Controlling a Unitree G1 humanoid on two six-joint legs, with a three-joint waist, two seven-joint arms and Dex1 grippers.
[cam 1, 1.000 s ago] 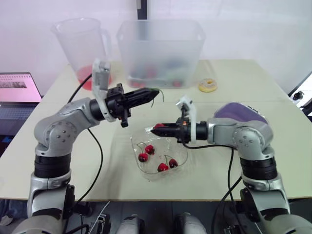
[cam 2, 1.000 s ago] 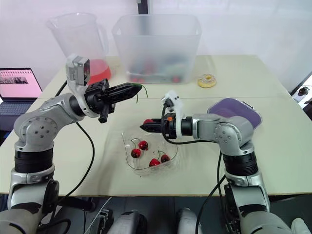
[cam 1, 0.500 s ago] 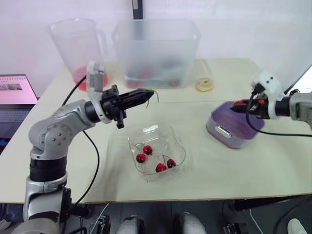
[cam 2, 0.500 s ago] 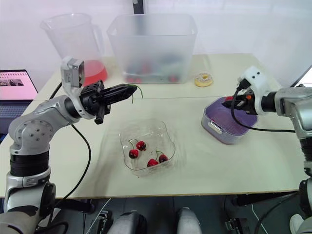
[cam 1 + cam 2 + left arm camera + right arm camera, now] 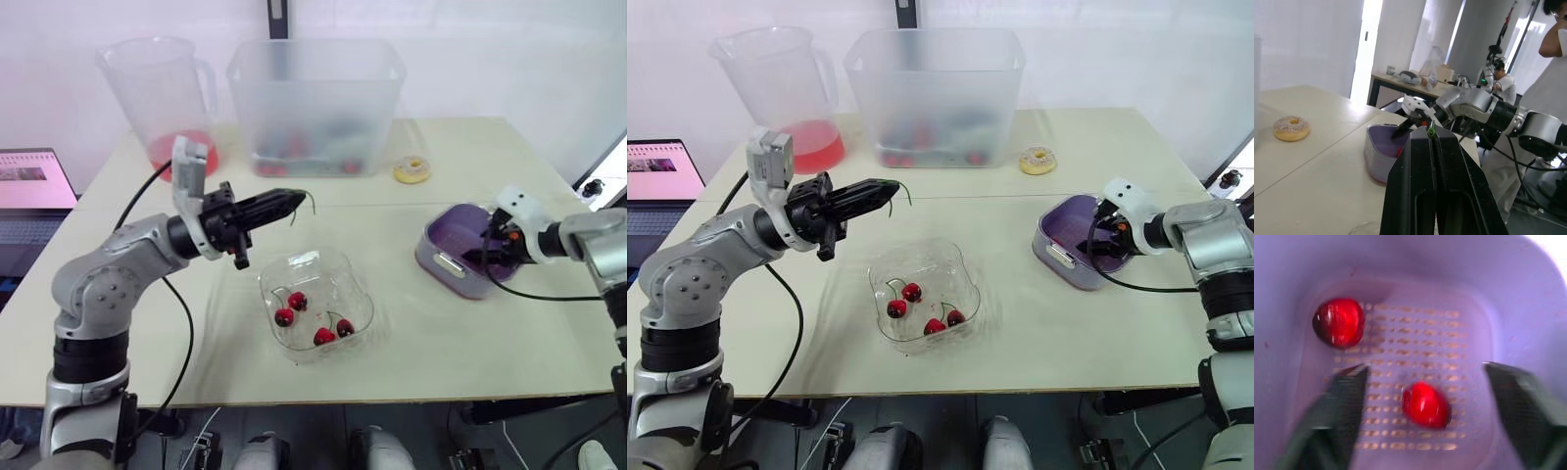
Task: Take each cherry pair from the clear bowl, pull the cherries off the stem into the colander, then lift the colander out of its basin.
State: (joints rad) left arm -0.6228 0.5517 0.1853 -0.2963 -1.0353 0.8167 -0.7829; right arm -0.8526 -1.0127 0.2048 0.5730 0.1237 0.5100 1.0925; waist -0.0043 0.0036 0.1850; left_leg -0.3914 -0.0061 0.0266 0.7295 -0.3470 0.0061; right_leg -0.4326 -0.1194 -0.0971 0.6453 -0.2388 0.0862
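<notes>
The clear bowl (image 5: 294,264) stands mid-table with several red cherries (image 5: 324,336) on green stems inside. Above and to the left of it, my left gripper (image 5: 281,203) is shut on a bare green stem (image 5: 307,199), whose tip pokes out between the black fingers (image 5: 1431,131). The purple colander (image 5: 443,242) sits in its basin at the right. My right gripper (image 5: 487,255) dips into it, open, its fingers wide apart (image 5: 1424,366). Two loose cherries lie on the perforated floor, one (image 5: 1425,404) between the fingers and one (image 5: 1338,322) off to the side.
A pitcher with red liquid (image 5: 162,98) and a large frosted bin (image 5: 318,98) stand at the back of the table. A small donut (image 5: 413,170) lies beside the bin. A laptop (image 5: 29,186) sits off the left edge.
My right gripper carried a cherry from above the bowl to the colander, dipped in and opened; the cherry now lies on the colander floor. The left gripper still holds the stem.
</notes>
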